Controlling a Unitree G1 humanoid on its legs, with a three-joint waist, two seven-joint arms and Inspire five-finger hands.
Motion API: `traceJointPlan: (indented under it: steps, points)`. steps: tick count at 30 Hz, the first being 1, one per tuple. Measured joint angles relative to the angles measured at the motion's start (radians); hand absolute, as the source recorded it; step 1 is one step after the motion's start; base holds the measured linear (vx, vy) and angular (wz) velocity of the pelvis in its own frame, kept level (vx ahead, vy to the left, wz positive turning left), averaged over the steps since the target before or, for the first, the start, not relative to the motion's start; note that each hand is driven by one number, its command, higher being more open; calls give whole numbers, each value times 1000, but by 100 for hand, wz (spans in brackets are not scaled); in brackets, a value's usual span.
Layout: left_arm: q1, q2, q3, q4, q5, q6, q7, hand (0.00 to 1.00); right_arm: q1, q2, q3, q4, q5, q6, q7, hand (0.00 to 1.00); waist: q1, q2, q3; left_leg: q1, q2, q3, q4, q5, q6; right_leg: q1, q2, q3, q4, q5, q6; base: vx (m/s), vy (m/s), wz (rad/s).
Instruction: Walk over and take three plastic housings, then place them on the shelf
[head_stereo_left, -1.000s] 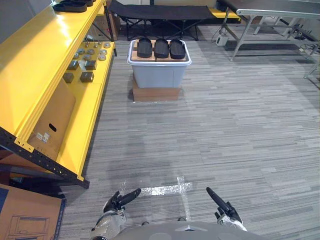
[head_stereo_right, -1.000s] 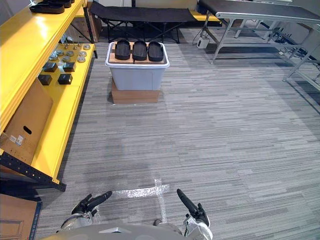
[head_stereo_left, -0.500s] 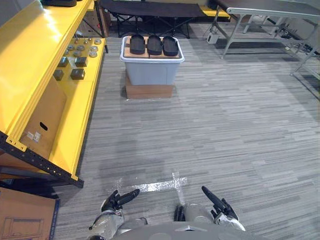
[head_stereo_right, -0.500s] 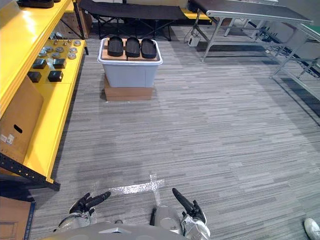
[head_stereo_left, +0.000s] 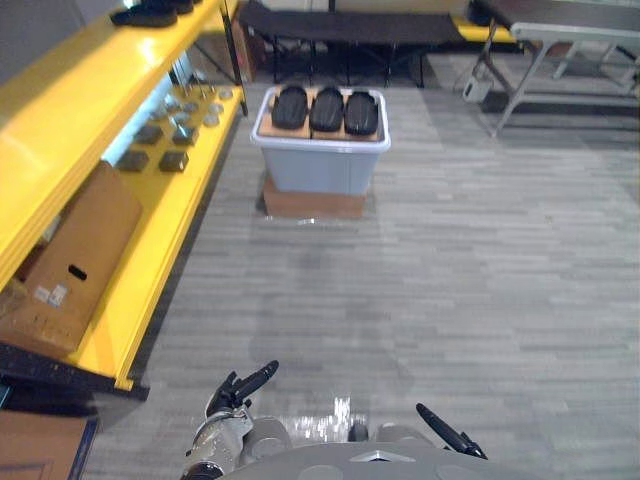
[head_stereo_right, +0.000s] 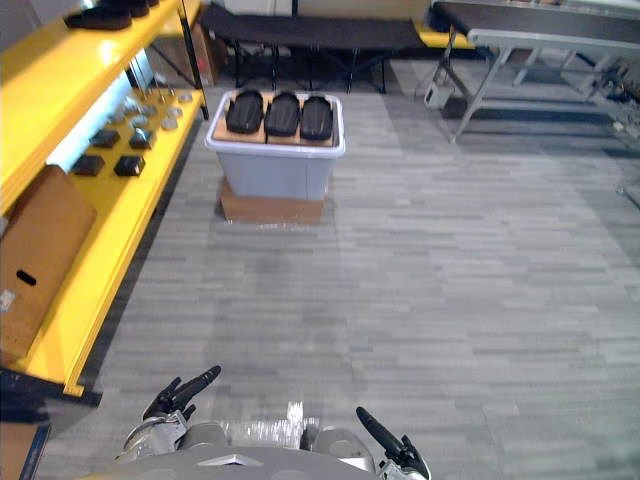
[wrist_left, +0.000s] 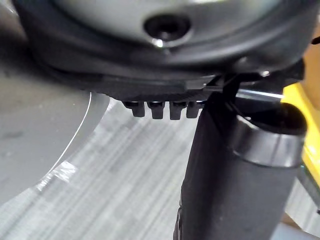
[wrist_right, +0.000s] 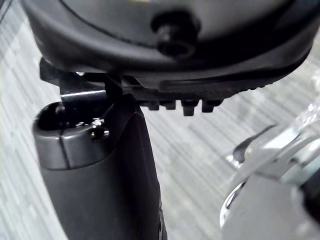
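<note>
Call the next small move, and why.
Probably a step forward toward the bin. The three housings lie in a row on top of it, well across the floor from the robot. The left hand and right hand hang low, fingers straight, holding nothing, so reaching looks premature.

Three plastic housings (head_stereo_left: 327, 110) lie side by side atop a bin (head_stereo_left: 320, 170) on a box (head_stereo_left: 313, 203), right of the shelf (head_stereo_left: 150, 270).

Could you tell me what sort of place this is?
Likely a workshop or storeroom: yellow metal shelving with small parts and a cardboard box, a grey bin carrying three black housings, and a steel workbench.
</note>
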Motion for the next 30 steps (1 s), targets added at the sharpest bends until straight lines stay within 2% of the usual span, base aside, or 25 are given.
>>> traceJointPlan:
  steps: [1, 2, 3, 4, 6, 7, 8, 9, 10, 11, 12, 13, 14, 15, 16, 17, 18, 20, 22, 23, 25, 26, 28, 29, 30]
  points:
    - [-1, -2, -4, -1, 0, -2, -5, 100, -11, -1, -1, 0, 0, -5, 0, 100, 0, 0, 0, -15, -22, 18, -47, -3, 2, 17, -6, 6, -13, -1, -1, 311, -105, -34]
    - [-8, -10, -8, -3, -1, -16, -18, 100, -42, 1, 0, -6, 0, -17, 1, 100, 6, 3, 3, -64, -76, 52, -207, -1, 0, 40, -18, 29, -40, -5, -5, 300, -22, -42]
    - [-10, -16, -7, -5, -1, -23, -20, 100, -51, 4, 0, -12, 0, -18, 2, 100, 10, 5, 5, -83, -95, 53, -277, 11, 3, 42, -21, 39, -49, -7, -7, 352, 31, -56]
    - [-15, -24, -6, -12, -4, -28, -24, 100, -61, 8, 0, -26, 0, -19, 3, 100, 20, 9, 12, -114, -124, 46, -417, 66, 5, 51, -24, 55, -52, -22, -2, 291, 63, -35]
    - [-13, -33, 8, -20, -3, -31, -30, 100, -48, 12, 16, -38, 1, -18, 4, 100, 21, 17, 23, -130, -145, 13, -594, 154, 5, 91, -19, 57, -37, -82, 16, 245, 108, -16]
    - [-9, -35, 15, -21, -3, -31, -32, 100, -41, 10, 30, -38, 3, -16, 4, 100, 25, 17, 23, -130, -143, 8, -620, 165, 5, 95, -19, 65, -20, -109, 22, 252, 171, -30]
    - [-5, -36, 25, -29, 1, -31, -36, 100, -35, 4, 55, -42, 15, -16, 4, 100, 35, 13, 22, -129, -138, 11, -616, 220, 27, 96, -23, 94, 33, -169, 23, 269, 213, -55]
    - [-5, -18, 24, -29, 3, -19, -39, 100, -37, 6, 73, -48, 18, -15, 10, 100, 43, -11, 21, -135, -151, 37, -586, 271, 56, 93, -43, 124, 63, -213, 30, 372, 275, -58]
    - [-5, -8, 25, -30, 2, -17, -42, 100, -39, 9, 81, -54, 18, -15, 13, 100, 45, -21, 20, -140, -159, 56, -563, 278, 66, 93, -55, 137, 71, -234, 24, 365, 234, -43]
    - [-4, 14, 23, -31, 4, -13, -43, 100, -39, 15, 88, -60, 17, -15, 20, 100, 46, -53, 8, -154, -184, 86, -517, 269, 86, 94, -90, 157, 78, -275, 5, 433, 220, -24]
    - [1, 25, 22, -31, 13, -8, -44, 100, -34, 20, 87, -59, 17, -13, 20, 100, 49, -76, -5, -152, -200, 98, -514, 269, 94, 95, -114, 164, 78, -289, -13, 518, 162, -30]
    - [10, 35, 23, -15, 45, -4, -40, 100, -37, 20, 88, -49, 16, -13, 25, 100, 45, -90, -10, -134, -222, 110, -518, 258, 137, 30, -130, 176, 277, -266, 45, 618, 211, -16]
    - [4, 46, 10, 6, 71, 3, -40, 100, -60, 29, 88, -24, 16, -13, 26, 100, 34, -89, 3, -95, -234, 108, -526, 228, 151, -89, -150, 177, 538, -184, 168, 416, 129, -12]
    - [-5, 55, -11, 15, 74, 3, -40, 100, -65, 32, 90, -9, 16, -11, 27, 100, 30, -93, 12, -64, -241, 111, -539, 216, 158, -139, -161, 179, 659, -163, 203, 468, 229, 6]
    - [-4, 67, -39, 27, 75, 3, -36, 100, -67, 33, 82, 4, 13, 0, 42, 100, 29, -87, 28, 3, -257, 112, -558, 194, 153, -204, -180, 167, 794, -174, 194, 485, 208, 2]
    - [-4, 69, -56, 33, 67, 1, -25, 100, -68, 23, 84, 3, -5, 2, 45, 100, 32, -87, 35, 76, -268, 119, -581, 174, 156, -245, -189, 137, 802, -199, 152, 578, 236, 4]
    - [-5, 68, -61, 35, 67, 1, -23, 100, -68, 19, 88, 3, -5, 1, 44, 100, 32, -84, 36, 104, -270, 120, -591, 168, 161, -261, -188, 117, 771, -207, 139, 461, 141, 6]
    - [-24, 58, -66, 36, 65, -1, -24, 100, -68, 21, 89, -11, -5, -3, 45, 100, 17, -63, 35, 173, -264, 91, -636, 142, 158, -314, -168, 36, 514, -209, 130, 450, 85, 34]
    - [-47, 40, -65, 36, 62, -6, -25, 100, -69, 15, 86, -21, -3, -4, 45, 100, 15, -43, 37, 188, -243, 65, -633, 113, 152, -351, -147, 20, 327, -167, 137, 424, 28, 36]
    - [-50, 19, -53, 35, 60, -16, -26, 100, -69, 11, 82, -23, -3, 2, 43, 100, 16, -31, 31, 204, -222, 51, -626, 83, 139, -371, -130, 27, 175, -83, 128, 365, 6, 20]
    - [-49, -2, -43, 37, 33, -18, -26, 100, -66, 11, 79, -24, -3, 5, 40, 100, 12, -33, 31, 241, -211, 23, -615, 38, 118, -384, -123, 50, 92, -5, 127, 537, -104, 37]
    - [-54, -14, -39, 36, 18, -18, -25, 100, -62, 12, 77, -25, -3, 8, 37, 100, 12, -34, 30, 272, -206, 1, -612, 6, 103, -388, -123, 54, 91, 24, 119, 623, -217, 49]
    - [-51, -27, -38, 30, 6, -19, -21, 100, -56, 10, 77, -28, -2, 12, 36, 100, 10, -29, 25, 313, -190, -28, -615, -35, 71, -380, -119, 43, 125, 32, 110, 510, -245, 55]
    - [-25, -40, -28, 18, -26, -18, -14, 100, -54, 7, 77, -39, 0, 15, 35, 100, 2, -18, 9, 333, -162, -47, -600, -64, 30, -372, -103, 24, 164, 49, 89, 613, -336, 82]
    - [-23, -51, -4, 13, -51, -17, -8, 100, -57, 9, 76, -39, 2, 16, 35, 100, -9, -20, -1, 275, -144, -66, -446, -72, 16, -363, -99, -3, 217, 57, 64, 687, -440, 71]
